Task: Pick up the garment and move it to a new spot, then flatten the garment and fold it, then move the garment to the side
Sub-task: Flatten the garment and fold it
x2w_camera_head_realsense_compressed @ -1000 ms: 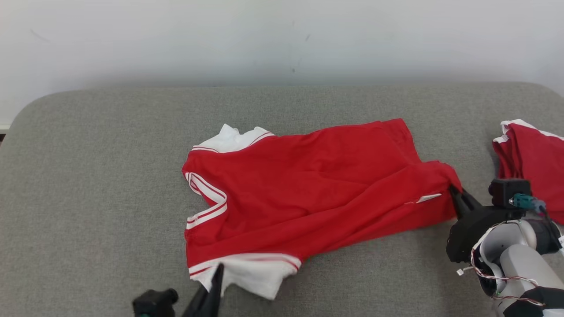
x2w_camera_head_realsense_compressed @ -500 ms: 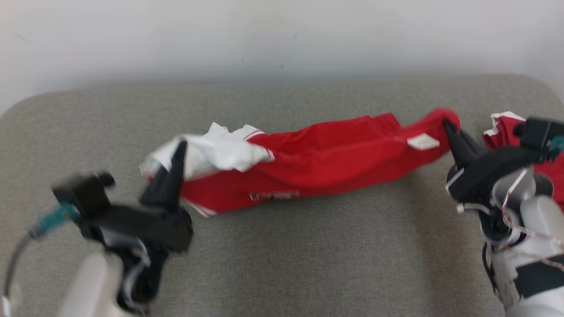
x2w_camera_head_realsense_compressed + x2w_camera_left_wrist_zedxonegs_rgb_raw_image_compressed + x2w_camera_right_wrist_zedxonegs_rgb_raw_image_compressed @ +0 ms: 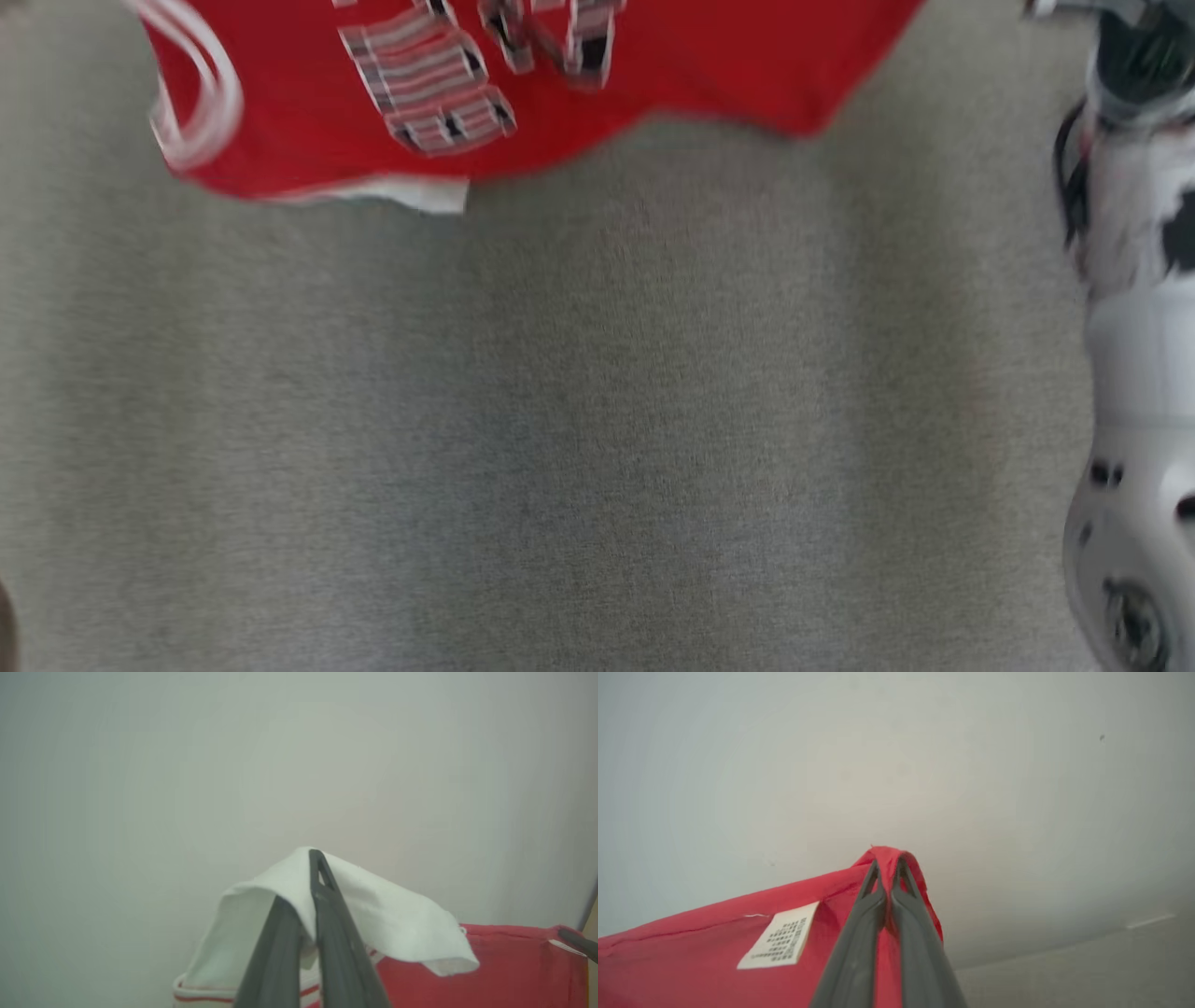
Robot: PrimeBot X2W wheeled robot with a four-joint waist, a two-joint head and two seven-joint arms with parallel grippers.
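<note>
The garment (image 3: 523, 84) is a red shirt with white trim and a striped print. It hangs above the grey surface across the top of the head view, blurred. My left gripper (image 3: 303, 891) is shut on its white sleeve (image 3: 373, 914), which drapes over the fingers against the pale wall. My right gripper (image 3: 887, 863) is shut on a red corner of the garment (image 3: 714, 952), close to a white care label (image 3: 777, 938). The pale right forearm (image 3: 1134, 327) runs down the right edge of the head view.
A grey fabric surface (image 3: 560, 448) spreads below the hanging shirt. A pale wall (image 3: 924, 756) stands behind both grippers. The grey surface's far edge (image 3: 1087, 975) shows at the lower right of the right wrist view.
Both grippers have lifted the garment off the surface, so it now hangs stretched between them. The head camera has tilted down, and the wall has left its view.
</note>
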